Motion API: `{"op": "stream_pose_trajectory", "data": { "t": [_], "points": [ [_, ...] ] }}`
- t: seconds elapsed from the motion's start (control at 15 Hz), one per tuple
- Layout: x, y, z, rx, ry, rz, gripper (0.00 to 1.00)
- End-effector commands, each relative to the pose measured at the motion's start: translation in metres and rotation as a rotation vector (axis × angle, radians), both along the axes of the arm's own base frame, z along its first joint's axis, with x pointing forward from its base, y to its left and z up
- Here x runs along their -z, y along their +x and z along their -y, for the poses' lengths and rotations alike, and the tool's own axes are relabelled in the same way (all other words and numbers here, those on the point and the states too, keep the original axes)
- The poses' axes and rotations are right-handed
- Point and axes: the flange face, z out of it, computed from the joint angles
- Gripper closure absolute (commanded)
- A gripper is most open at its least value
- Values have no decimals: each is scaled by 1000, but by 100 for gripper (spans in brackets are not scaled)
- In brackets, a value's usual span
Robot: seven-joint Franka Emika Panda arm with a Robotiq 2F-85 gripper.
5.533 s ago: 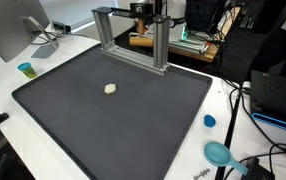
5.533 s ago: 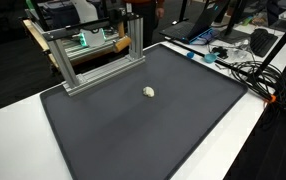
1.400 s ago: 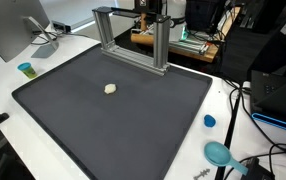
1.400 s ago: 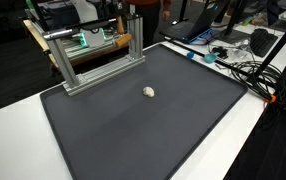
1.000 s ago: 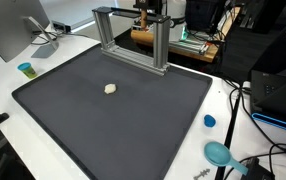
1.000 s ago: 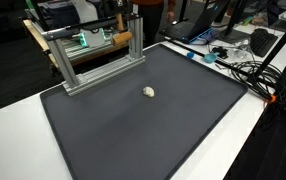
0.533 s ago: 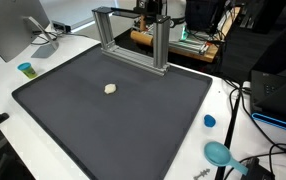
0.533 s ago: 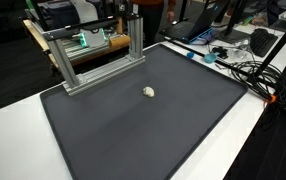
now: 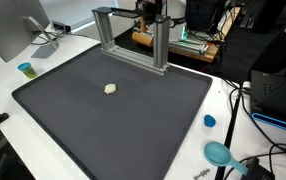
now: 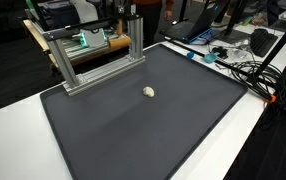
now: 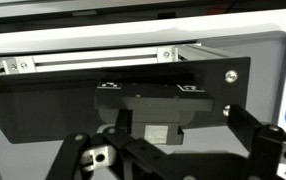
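My gripper (image 11: 168, 165) fills the lower wrist view, its black body in the middle and its finger links (image 11: 265, 140) spread far apart with a black block between them. It hangs high above the back of the table, over the aluminium frame (image 9: 128, 35) (image 10: 93, 55) (image 11: 93, 60); in the second exterior view only its dark tip (image 9: 150, 10) (image 10: 133, 8) shows at the top edge. A small pale lump (image 9: 110, 88) (image 10: 149, 91) lies alone on the dark mat (image 9: 113, 120) (image 10: 143, 130), well away from the gripper.
A white table (image 9: 23, 55) carries the mat. On it are a small blue cup (image 9: 25, 69), a blue cap (image 9: 209, 121) and a teal scoop (image 9: 218, 153). A monitor (image 9: 8, 25) stands at one corner and cables (image 10: 248, 70) run along one side.
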Motion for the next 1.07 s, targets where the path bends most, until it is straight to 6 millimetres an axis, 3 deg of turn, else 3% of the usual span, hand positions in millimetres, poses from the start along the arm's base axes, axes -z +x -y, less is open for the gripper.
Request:
{"op": "stream_pose_trajectory", "data": {
  "t": [0.0, 0.53, 0.6, 0.87, 1.0],
  "points": [
    [9, -15, 14, 25, 32, 30, 0],
    [11, -27, 42, 141, 144, 26, 0],
    [14, -19, 32, 99, 99, 20, 0],
    [15, -19, 33, 100, 95, 18, 0],
    [3, -26, 33, 132, 41, 34, 0]
  ]
}}
